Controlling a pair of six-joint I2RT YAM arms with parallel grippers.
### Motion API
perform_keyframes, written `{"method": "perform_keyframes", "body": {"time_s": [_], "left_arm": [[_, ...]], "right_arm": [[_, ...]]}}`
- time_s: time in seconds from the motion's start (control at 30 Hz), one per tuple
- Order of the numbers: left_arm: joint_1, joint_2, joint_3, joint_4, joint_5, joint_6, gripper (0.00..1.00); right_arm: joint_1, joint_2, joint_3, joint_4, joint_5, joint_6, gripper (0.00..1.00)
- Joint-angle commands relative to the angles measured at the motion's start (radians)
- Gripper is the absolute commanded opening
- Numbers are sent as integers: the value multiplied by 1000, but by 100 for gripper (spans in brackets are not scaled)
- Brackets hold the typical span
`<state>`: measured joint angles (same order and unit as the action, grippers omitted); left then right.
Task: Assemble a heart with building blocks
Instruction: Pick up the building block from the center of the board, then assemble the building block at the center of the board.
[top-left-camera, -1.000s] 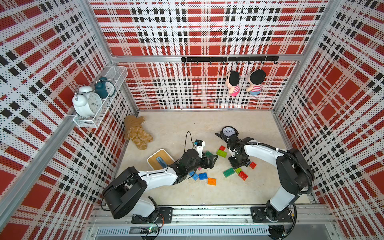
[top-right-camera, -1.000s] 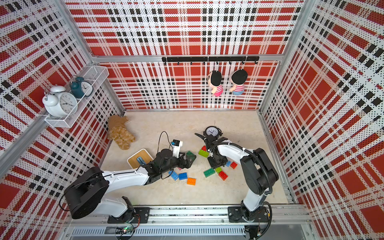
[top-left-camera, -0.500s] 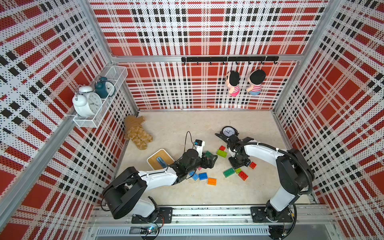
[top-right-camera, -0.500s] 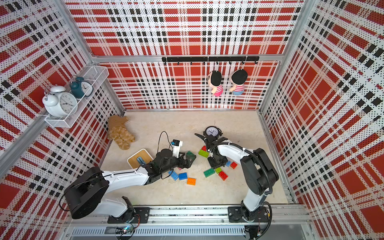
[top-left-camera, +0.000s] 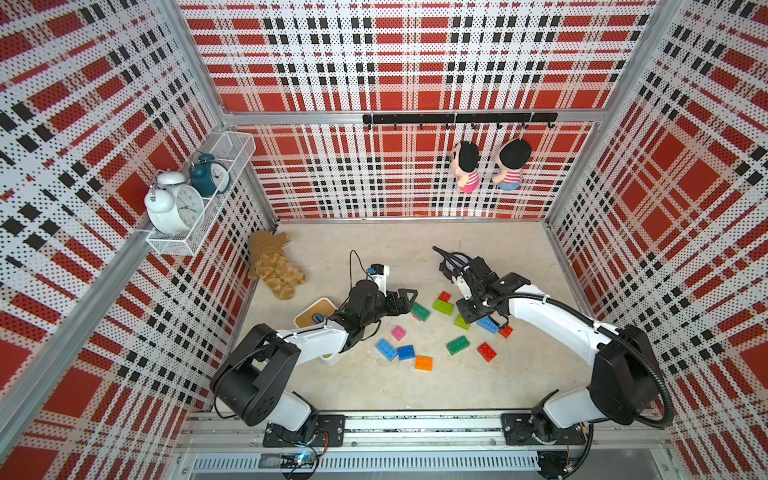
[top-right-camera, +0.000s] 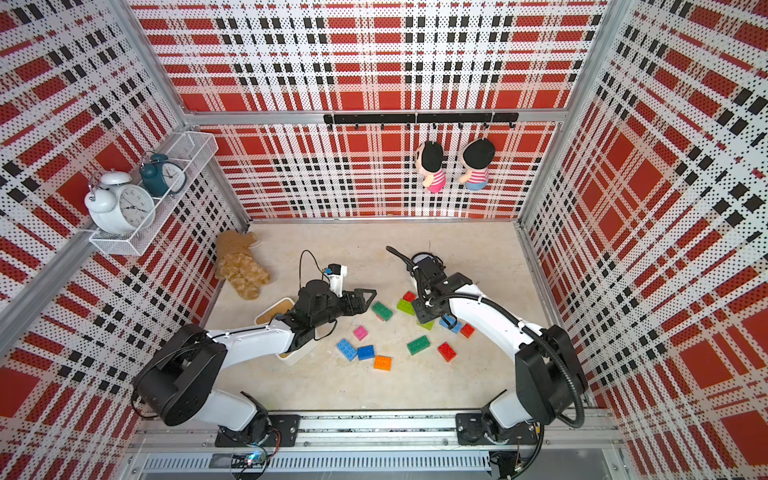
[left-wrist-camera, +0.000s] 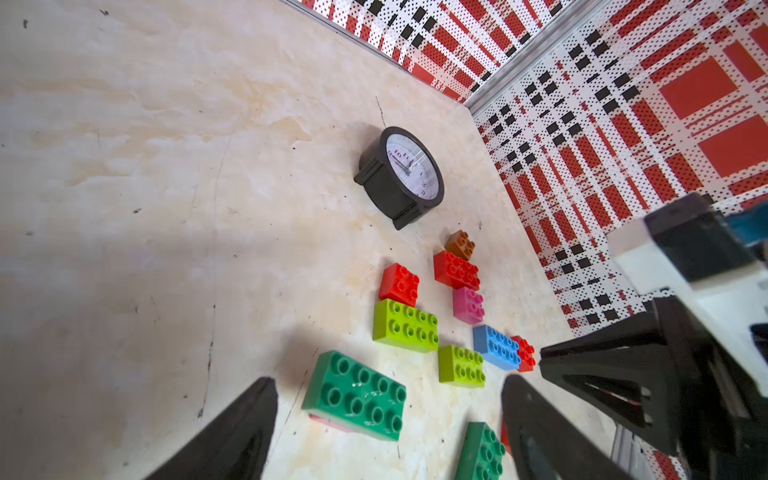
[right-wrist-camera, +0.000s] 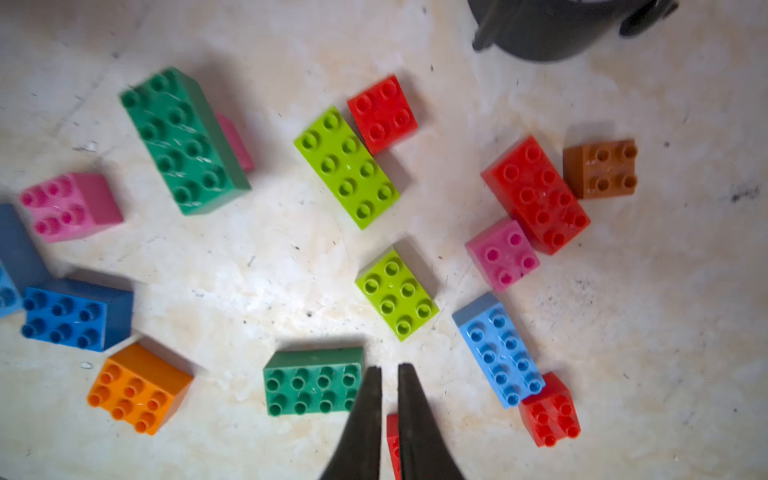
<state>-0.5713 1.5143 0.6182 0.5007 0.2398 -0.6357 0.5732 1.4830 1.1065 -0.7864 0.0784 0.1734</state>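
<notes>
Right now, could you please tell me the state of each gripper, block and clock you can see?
Left gripper: open, empty.
Right gripper: shut, holding nothing.
Dark green block: sitting on top of a pink block.
Lime block: studs up, touching the small red block.
Black clock: lying face up.

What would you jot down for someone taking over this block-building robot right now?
Left gripper: open and empty, pointed at the dark green block just ahead of it.
Right gripper: shut and empty, above the blocks.
Blocks: scattered on the table between the arms. A pink block peeks from under the dark green block. The long lime block touches a small red block. The orange block and the rest lie loose.
Done: no heart shape shows yet.
Left: gather the blocks and join them into a heart.
</notes>
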Motion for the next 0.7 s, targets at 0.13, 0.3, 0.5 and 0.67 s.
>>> {"method": "perform_keyframes", "body": {"time_s": [0.13, 0.3, 0.5, 0.67], "left_arm": [[-14, 7, 23, -28, 35, 47, 89], [-116, -72, -27, -45, -86, 134, 92], [-218, -117, -67, -45, -193, 149, 94], [-228, -116, -64, -45, -214, 145, 94]], "right_arm": [[7, 73, 34, -46, 86, -16, 24], [-19, 127, 24, -42, 22, -89, 40], [-45, 187, 37, -22, -96, -191, 67], [-44, 230, 43, -28, -91, -252, 66]]}}
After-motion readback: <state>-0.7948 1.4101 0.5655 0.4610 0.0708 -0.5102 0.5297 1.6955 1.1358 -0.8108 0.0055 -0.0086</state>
